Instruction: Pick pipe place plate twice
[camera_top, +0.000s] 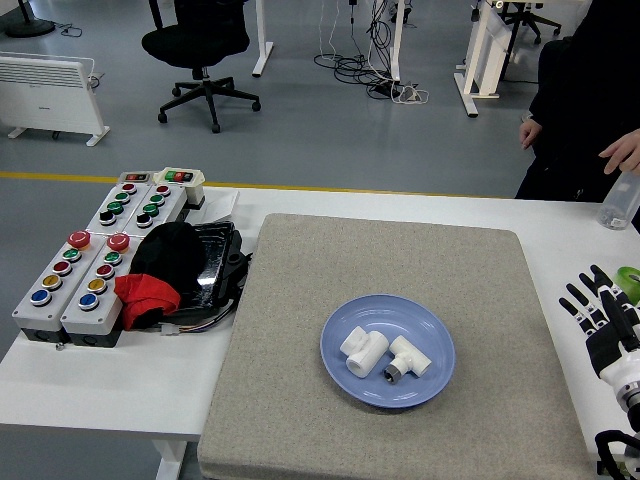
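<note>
Two white pipe pieces lie side by side in the blue plate (345, 375), one pipe piece (363, 351) on the left and the other pipe piece (409, 359) on the right with a dark metal end. They are very close together, maybe touching. The plate sits on a gray mat (300, 300) that covers most of the white bench (90, 385), a bit nearer the bench's near edge than its far edge.

Only the right hand (603, 320) shows, low down by the right edge of the bench. Its fingers (581, 301) are spread wide and straight. It holds nothing and touches nothing, and it is well apart from the plate.

Near the left edge of the bench stand gray button boxes (75, 270) with colored buttons, and beside them lies a black and red cloth (160, 270).

At the far right corner a person's hand (622, 152) is over a clear spray bottle (620, 203).
</note>
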